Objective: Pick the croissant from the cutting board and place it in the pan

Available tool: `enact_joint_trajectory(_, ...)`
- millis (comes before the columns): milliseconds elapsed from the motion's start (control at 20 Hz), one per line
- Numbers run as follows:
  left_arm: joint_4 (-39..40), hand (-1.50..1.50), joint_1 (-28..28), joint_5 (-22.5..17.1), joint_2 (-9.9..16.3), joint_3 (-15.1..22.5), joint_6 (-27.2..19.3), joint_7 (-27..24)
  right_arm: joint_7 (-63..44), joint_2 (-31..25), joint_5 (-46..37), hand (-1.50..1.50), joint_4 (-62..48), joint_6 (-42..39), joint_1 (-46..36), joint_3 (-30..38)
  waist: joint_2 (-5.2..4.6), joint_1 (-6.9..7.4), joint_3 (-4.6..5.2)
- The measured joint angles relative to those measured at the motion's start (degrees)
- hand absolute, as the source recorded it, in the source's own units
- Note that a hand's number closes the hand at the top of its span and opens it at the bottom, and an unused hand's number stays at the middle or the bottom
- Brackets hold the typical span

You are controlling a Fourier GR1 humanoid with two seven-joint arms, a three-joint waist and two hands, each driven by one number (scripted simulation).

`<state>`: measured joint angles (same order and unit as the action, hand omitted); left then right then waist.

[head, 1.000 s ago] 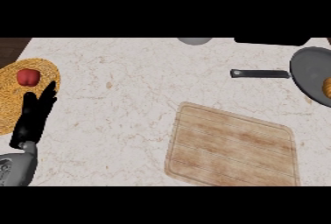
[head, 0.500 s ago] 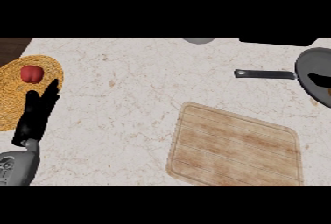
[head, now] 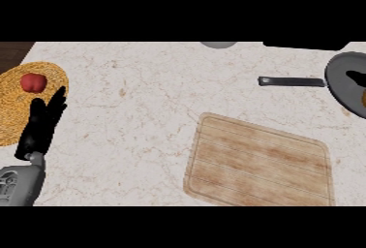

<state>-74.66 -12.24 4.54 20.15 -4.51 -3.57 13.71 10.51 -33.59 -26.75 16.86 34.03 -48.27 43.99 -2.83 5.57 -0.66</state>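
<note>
1. The cutting board (head: 259, 167) lies at about 5 o'clock on the counter (head: 157, 87), and its top is bare: no croissant sits on it.
2. The pan (head: 346, 82) is at 2 o'clock, cut off by the right edge, with its handle (head: 292, 81) pointing toward 9 o'clock.
3. A small tan patch shows at the right edge inside the pan (head: 364, 98). I judge this to be the croissant, though most of it lies out of view, so I cannot be sure.
4. A dark shape (head: 355, 77) sits over the pan's inside near the edge. It may be part of the right hand, but I cannot tell, nor whether its fingers are spread or curled.
5. The left hand (head: 43, 123) rests at 9 o'clock, fingers straight and close together, pointing toward 12 o'clock and holding nothing. It lies over the edge of a woven mat (head: 14, 97) that carries a red fruit (head: 31, 82).
6. Judged from this, the pick is done and the placing looks done or nearly so. What may be left is letting go, if that is not yet done, and drawing the right arm back from the pan.
</note>
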Motion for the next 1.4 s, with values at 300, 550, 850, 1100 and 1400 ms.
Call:
enact_joint_trajectory(300, -0.34, 0.0, 1.17, 0.08, -0.24, -0.3, -0.4, 0.19, 3.23, -2.33, 3.5, -1.5, -0.67, 3.08, 0.51, 4.15, 0.67, -0.94, 0.16)
enact_joint_trajectory(550, 0.12, 0.0, 2.89, -0.16, 0.38, -1.43, -0.2, -0.48, 5.56, -5.36, 6.54, -1.5, -1.25, 2.9, 3.65, 7.27, 1.41, -2.5, 0.31)
enact_joint_trajectory(850, 0.25, 0.0, 4.0, -0.19, 0.68, -2.66, -0.2, -0.11, 10.26, -7.95, 11.73, -1.5, 0.24, -2.29, 9.94, 10.42, 2.25, -4.39, 0.48)
enact_joint_trajectory(1100, -1.24, 0.0, 5.15, 0.45, 0.32, -3.07, -1.06, 1.09, 10.66, -10.89, 15.32, -1.5, 3.1, -10.76, 17.36, 11.18, 2.85, -5.71, 0.63)
enact_joint_trajectory(1400, -2.13, 0.0, 6.58, 0.06, 0.72, -4.34, -0.02, 1.04, 8.73, -11.46, 19.52, -1.5, 10.62, -18.82, 27.49, 10.97, 3.07, -6.22, 0.7)
